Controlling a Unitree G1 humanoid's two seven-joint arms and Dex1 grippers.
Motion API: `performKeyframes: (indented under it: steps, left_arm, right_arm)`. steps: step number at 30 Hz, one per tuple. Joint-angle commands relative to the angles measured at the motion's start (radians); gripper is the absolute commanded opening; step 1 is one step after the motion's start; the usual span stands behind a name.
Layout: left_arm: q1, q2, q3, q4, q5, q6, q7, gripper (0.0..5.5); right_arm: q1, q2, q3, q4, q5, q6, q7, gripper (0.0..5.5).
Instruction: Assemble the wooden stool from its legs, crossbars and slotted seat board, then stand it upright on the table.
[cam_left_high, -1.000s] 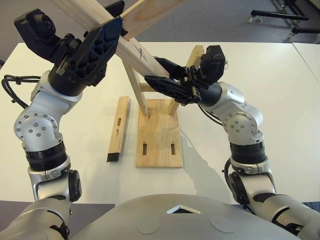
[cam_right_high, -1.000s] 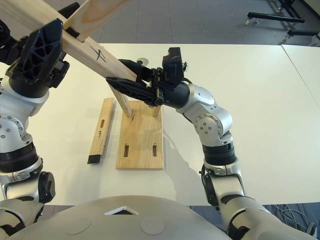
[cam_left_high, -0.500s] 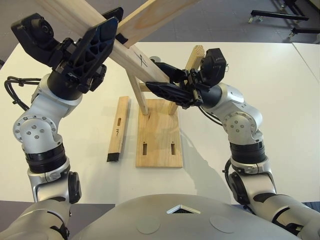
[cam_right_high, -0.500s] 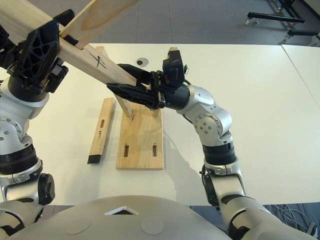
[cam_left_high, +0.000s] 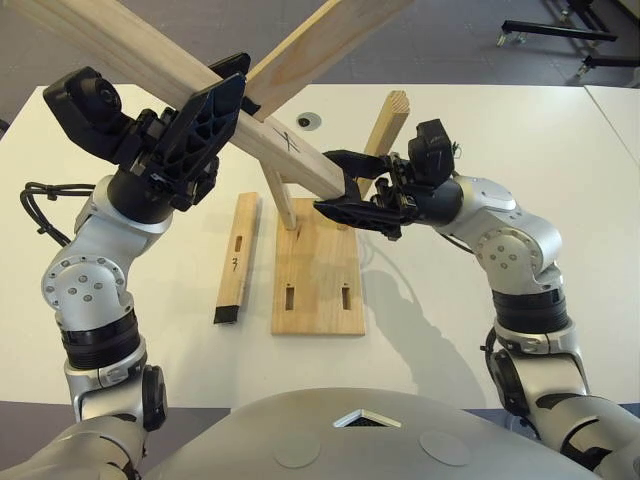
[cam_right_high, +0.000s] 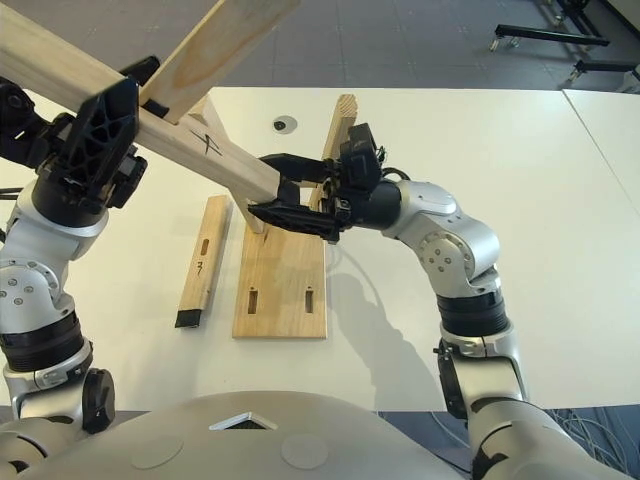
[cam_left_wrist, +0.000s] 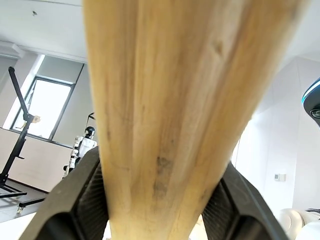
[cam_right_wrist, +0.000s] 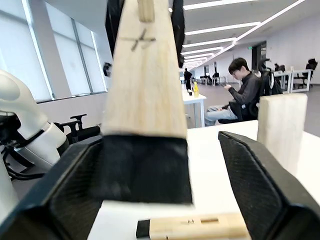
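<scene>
Above the seat board (cam_left_high: 318, 300), the leg (cam_left_high: 290, 152) slanted down from the left gripper (cam_left_high: 222, 100), clamped tight, its lower end lying between the spread, empty fingers of the right gripper (cam_left_high: 338, 185).

Holds the left arm raised, elbow bent, with the left gripper (cam_left_high: 228, 90) clamped across a wooden leg (cam_left_high: 272, 141) that slants past the wrist. Holds the right arm bent inward, with the right gripper (cam_left_high: 324, 182) spread wide, one finger on either side of that leg's lower end.
</scene>
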Motion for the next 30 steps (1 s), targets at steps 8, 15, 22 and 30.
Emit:
performKeyframes:
  steps: [8,15,22,30]
  left_arm:
    - [0.168,0.134,0.123,-0.085,0.134,-0.059,-0.063,2.04]
    - [0.240,0.191,0.094,-0.125,0.290,-0.113,-0.182,2.04]
    - [0.288,0.317,-0.092,-0.055,0.703,-0.249,-0.319,2.04]
    - [0.378,0.239,-0.167,-0.090,0.858,-0.410,-0.270,2.04]
  right_arm:
    - [0.089,-0.260,-0.139,0.027,0.049,0.121,0.134,3.75]
    - [-0.020,-0.318,-0.211,0.218,0.037,0.111,0.203,3.75]
    - [-0.246,-0.306,-0.340,0.390,0.208,0.276,0.167,3.75]
    - [-0.328,-0.317,-0.311,0.480,0.157,0.331,0.178,3.75]
